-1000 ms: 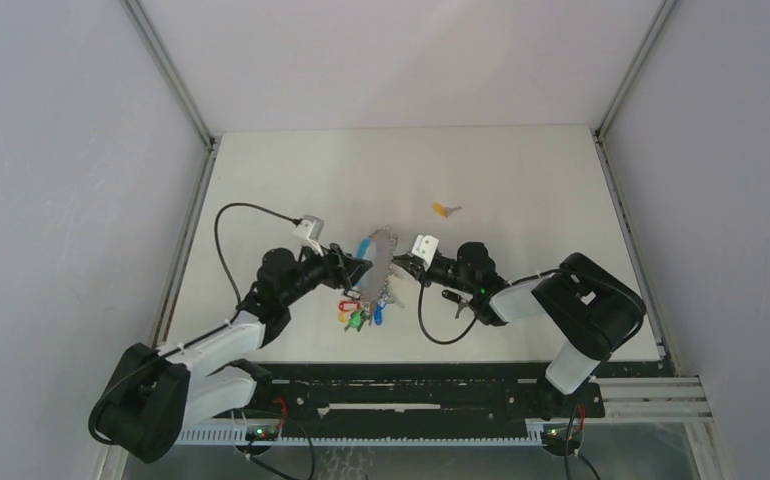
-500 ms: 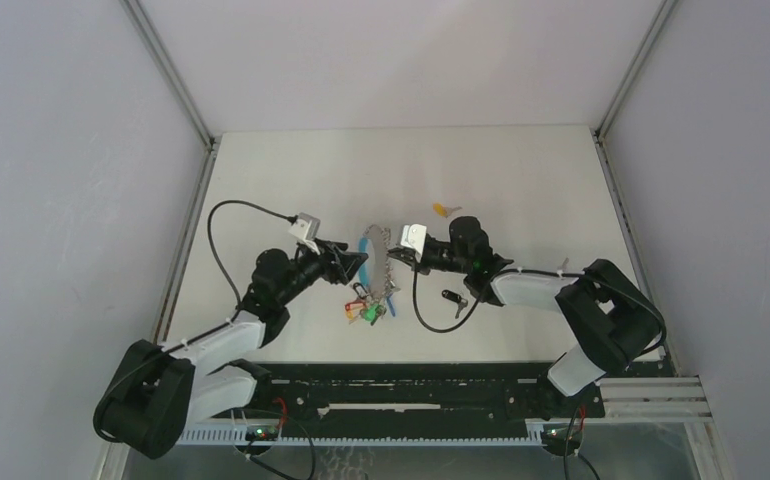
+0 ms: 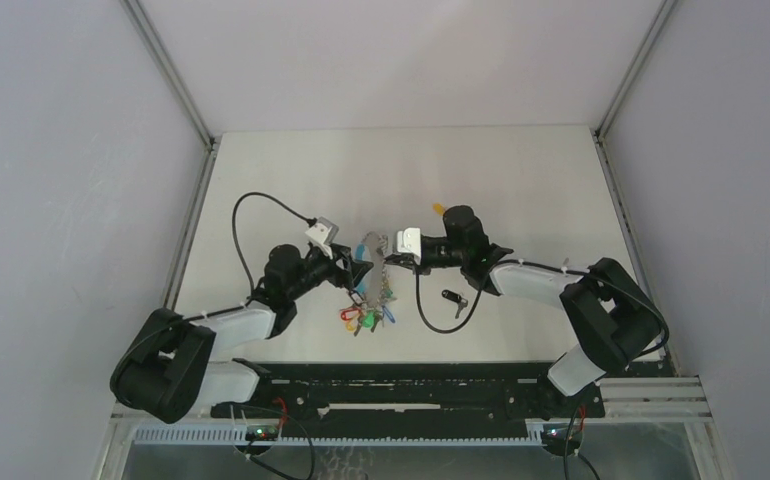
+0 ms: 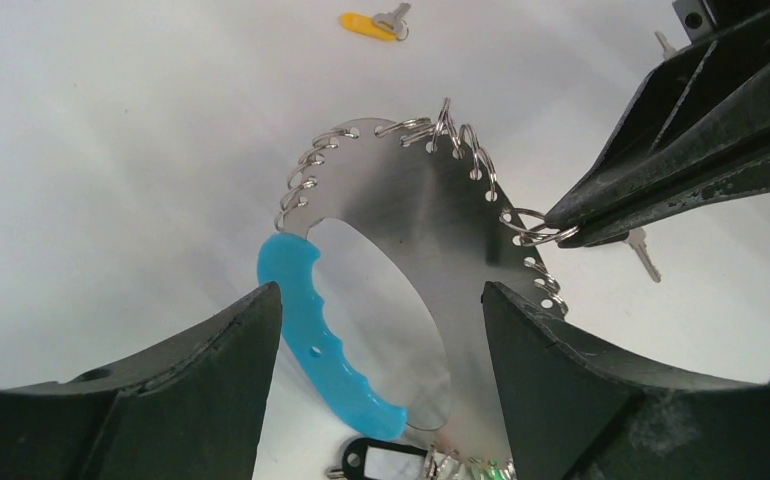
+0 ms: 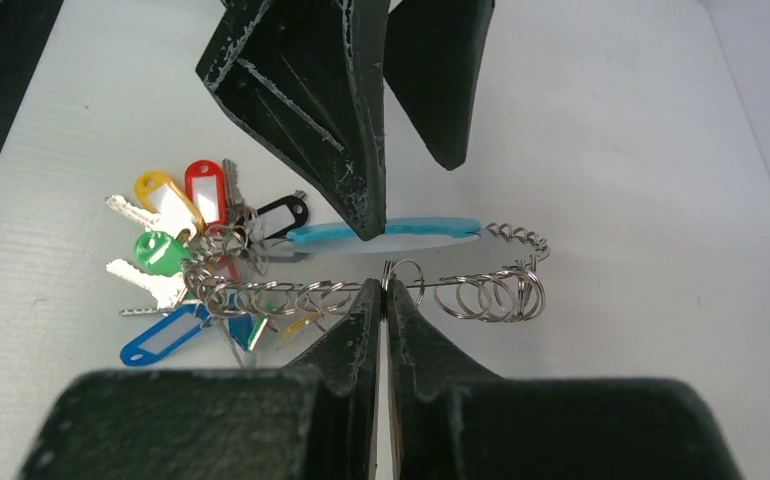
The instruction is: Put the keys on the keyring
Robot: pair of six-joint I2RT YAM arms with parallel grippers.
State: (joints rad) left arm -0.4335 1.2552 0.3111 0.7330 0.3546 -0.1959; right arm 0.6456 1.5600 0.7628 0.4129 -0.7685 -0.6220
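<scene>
pinching a wire split ring (image 4: 526,228) on the blue-handled steel keyring (image 4: 431,210), the right gripper (image 5: 385,290) likely steadied it for threading; the left gripper (image 4: 381,295) stood spread astride it.

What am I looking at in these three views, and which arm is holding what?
These are two black-and-white robot arms, the left arm and the right arm, bolted at the near edge of a white table. The wide picture looks down from above and behind them. The other two come from a camera on each wrist, so the dark wedges there are claw fingers. Between the arms is the keyring: a flat silver metal plate with a light-blue grip, small wire rings along its edge and coloured plastic tags. The right claw is shut on one of those rings. The left claw is open, its tips at the blue grip; contact I cannot judge. Loose on the table lie a silver key with a yellow tag and a silver key with a black tag.
</scene>
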